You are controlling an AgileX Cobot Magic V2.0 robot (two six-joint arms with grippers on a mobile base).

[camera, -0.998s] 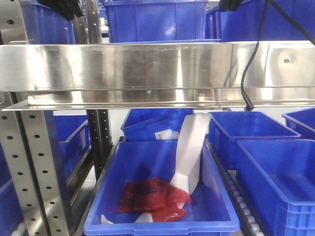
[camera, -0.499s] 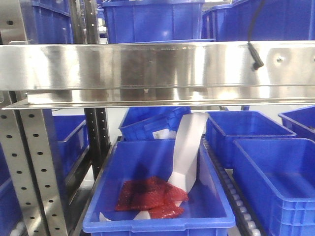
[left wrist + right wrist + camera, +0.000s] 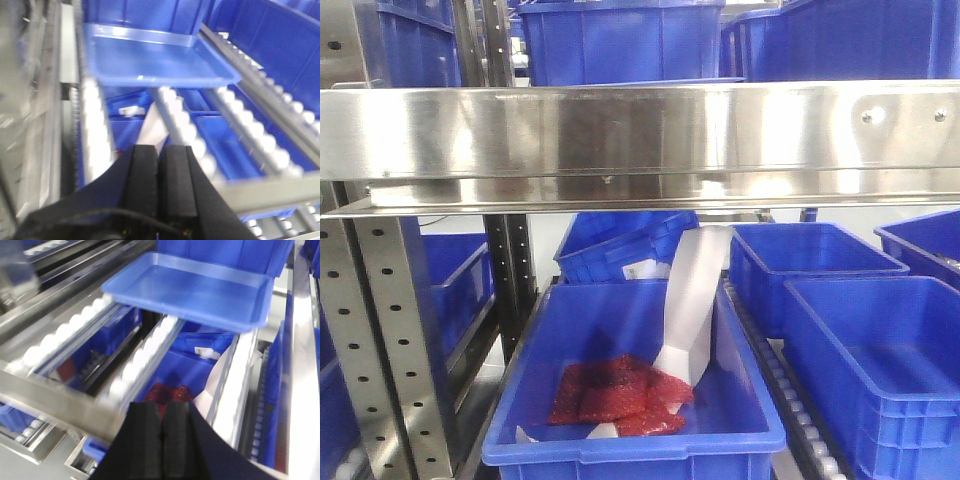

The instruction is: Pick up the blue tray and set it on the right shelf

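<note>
Periwinkle plastic is what I'm watching: the blue tray [image 3: 155, 57] sits flat on the white rollers [image 3: 142, 357] of the steel rack, its far edge against a deep blue bin [image 3: 220, 252]. I take this roller level to be the right shelf, so the placing looks done and I judge the step in hand to be the retreat. Both claws are clear of the tray. The left gripper [image 3: 159, 172] has its black pads pressed together on nothing, and the right gripper [image 3: 164, 432] is likewise closed and empty. From each wrist view the tray lies well ahead of the claw, farther into the rack, untouched. In the front view the broad steel rail [image 3: 640, 135] hides the tray and neither arm shows. Next I'd draw both arms straight back, staying above the rail so nothing nudges the tray.
</note>
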